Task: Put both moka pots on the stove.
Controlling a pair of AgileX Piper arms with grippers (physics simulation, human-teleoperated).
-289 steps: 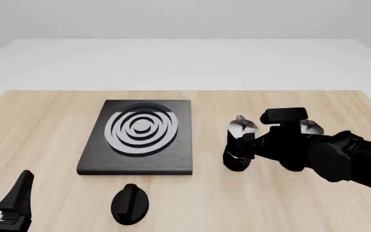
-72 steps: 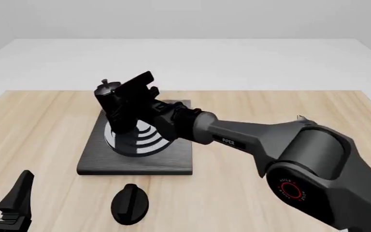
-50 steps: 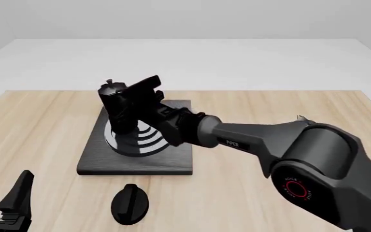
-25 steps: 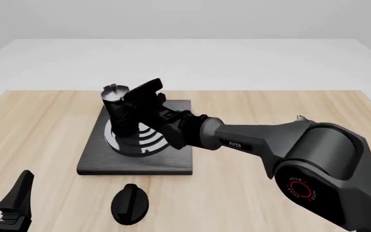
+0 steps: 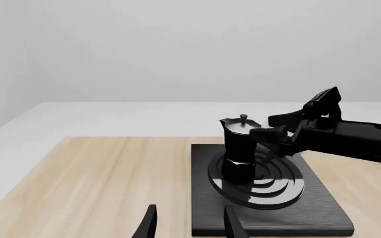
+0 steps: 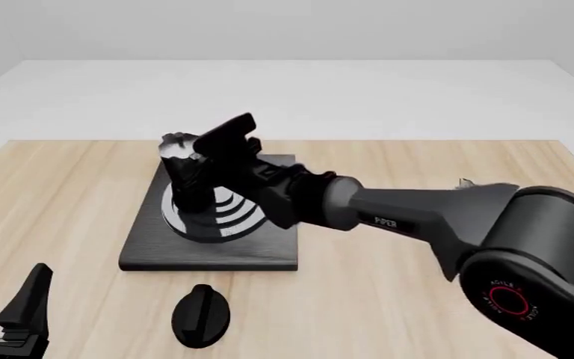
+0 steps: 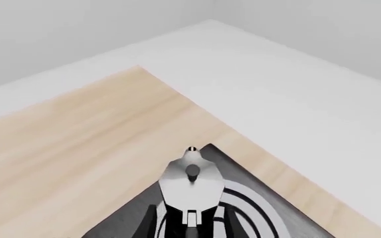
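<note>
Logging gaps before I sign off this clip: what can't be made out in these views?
- Second moka pot: mostly hidden behind the arm; only its top shows, at the right of the front view.
- Right gripper: whether it is shut on the pot's handle; front view blocked by the arm, right wrist view cut off at the edge.
- Left gripper: cut by the front view's corner.
- Low black knob: its purpose.

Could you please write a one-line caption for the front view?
Right gripper holds a moka pot on the stove; left gripper idle.
</note>
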